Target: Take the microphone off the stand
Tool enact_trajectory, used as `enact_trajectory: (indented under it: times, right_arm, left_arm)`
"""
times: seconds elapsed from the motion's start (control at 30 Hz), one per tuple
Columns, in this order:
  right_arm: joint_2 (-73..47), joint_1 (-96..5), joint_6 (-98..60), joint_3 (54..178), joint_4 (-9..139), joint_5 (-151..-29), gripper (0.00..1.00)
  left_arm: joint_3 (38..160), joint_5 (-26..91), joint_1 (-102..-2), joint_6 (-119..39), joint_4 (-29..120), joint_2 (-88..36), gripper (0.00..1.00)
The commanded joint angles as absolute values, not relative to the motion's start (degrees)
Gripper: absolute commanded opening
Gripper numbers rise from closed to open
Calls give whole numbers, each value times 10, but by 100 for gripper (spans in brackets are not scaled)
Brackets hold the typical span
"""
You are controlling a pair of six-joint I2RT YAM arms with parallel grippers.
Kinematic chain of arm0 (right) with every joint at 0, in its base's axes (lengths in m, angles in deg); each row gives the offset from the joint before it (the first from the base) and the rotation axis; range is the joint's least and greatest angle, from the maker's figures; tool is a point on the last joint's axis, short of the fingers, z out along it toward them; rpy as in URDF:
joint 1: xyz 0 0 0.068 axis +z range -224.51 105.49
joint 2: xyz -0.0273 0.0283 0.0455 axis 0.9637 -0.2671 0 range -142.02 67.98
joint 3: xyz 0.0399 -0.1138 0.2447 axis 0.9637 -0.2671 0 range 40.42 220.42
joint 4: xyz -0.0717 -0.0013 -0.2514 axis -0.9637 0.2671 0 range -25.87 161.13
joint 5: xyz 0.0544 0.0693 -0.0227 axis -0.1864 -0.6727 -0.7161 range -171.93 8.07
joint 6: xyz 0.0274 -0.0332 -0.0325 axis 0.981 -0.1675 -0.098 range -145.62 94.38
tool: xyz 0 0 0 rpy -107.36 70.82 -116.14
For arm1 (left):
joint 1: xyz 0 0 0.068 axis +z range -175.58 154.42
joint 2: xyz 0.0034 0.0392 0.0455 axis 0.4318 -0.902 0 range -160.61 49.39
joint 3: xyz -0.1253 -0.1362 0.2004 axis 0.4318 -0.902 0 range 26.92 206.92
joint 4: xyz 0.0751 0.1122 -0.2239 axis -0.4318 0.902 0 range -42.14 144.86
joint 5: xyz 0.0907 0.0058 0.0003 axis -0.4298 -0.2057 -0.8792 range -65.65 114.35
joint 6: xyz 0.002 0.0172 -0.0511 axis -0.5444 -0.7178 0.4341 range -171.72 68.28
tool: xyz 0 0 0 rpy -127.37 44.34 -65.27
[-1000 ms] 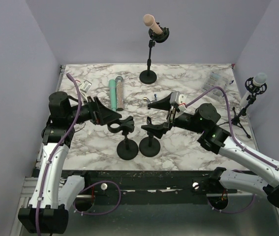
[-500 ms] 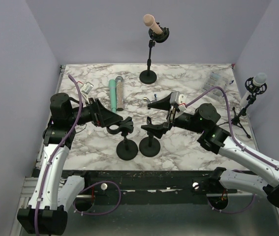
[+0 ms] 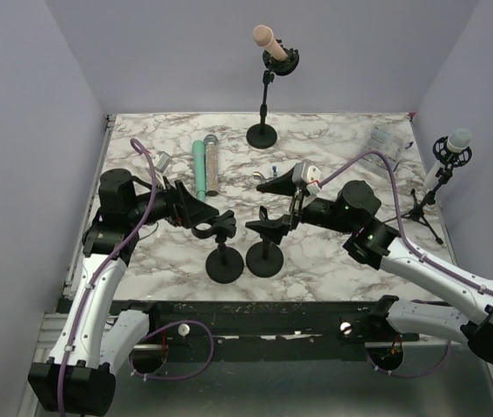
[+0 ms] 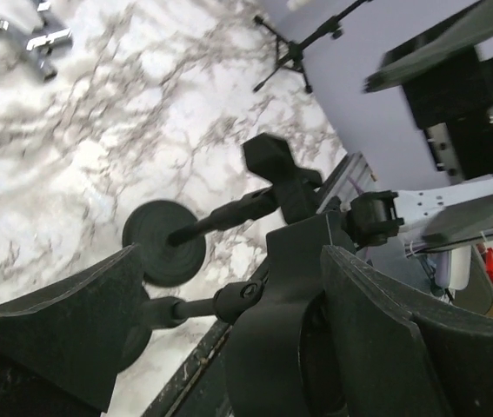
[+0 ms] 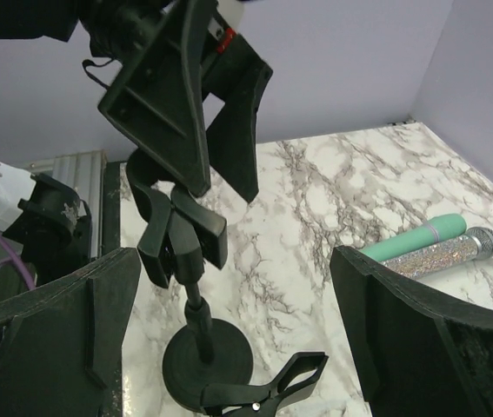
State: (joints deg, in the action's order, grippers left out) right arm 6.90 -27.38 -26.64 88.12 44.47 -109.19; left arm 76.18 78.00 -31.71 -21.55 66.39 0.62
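Top external view: left hand (image 3: pixel 201 215) spread around the empty clip (image 3: pixel 216 224) on the left short stand (image 3: pixel 225 265), maybe to steady it. Pink microphone (image 3: pixel 265 39) sits in its tall holder (image 3: pixel 266 104) far behind that stand. Left wrist: fingers (image 4: pixel 385 339) apart, clip between. Right wrist: right hand (image 5: pixel 233 261) wide open beside that stand.

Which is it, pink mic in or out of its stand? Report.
In: the pink mic sits tilted in the clip atop the back stand.
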Motion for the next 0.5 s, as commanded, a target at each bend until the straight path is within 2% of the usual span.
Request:
enact_trajectory:
  times: [0.0,0.33,0.47]
  right_arm:
    - [62,-275,-262,878,426,-1106,100]
    - [54,-276,-261,879,423,-1107,100]
    - [56,-276,-261,878,423,-1105,100]
  left_arm:
    - [703,690,-324,-325,813,-20,80]
    - [703,672,-325,-323,811,-41,80]
    - [709,678,-325,-322,807,-40,83]
